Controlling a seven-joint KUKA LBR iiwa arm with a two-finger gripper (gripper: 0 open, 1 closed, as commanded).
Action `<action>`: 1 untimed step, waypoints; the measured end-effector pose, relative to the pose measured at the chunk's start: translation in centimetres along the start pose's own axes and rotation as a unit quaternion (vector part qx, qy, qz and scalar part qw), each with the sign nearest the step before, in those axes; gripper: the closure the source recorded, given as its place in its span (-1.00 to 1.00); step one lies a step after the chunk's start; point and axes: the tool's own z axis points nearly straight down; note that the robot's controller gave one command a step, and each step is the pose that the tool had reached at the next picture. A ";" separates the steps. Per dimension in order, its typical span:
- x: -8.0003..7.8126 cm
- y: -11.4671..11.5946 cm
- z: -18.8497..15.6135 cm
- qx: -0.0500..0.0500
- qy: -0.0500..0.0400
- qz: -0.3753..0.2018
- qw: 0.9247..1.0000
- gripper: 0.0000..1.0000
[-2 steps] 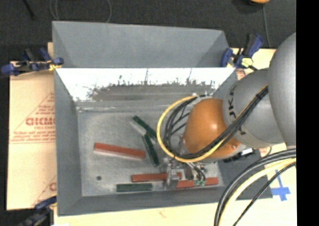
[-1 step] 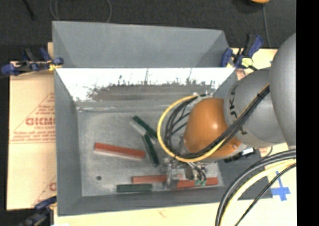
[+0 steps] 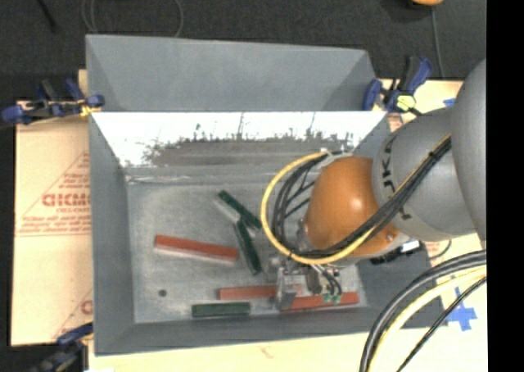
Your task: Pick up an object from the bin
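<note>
My gripper [image 3: 296, 282] is low in the bin's front right part, under the arm's orange cover. It stands where two flat red bars lie near the front wall; one shows left of the gripper, the other on its right. Whether it touches either bar I cannot tell. Two dark green bars lie just left of the gripper, slanting from the bin's middle down towards it. A short dark green bar [image 3: 219, 310] rests at the front wall, left of the gripper.
A third red bar with a pale underside [image 3: 196, 249] lies on the bin's left half, slightly tilted. A small dark speck [image 3: 162, 294] sits near the front left. The arm and its cables cover the bin's right side.
</note>
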 end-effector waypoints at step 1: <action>0.1 0.0 -1.2 0.000 0.003 0.000 1.000 1.00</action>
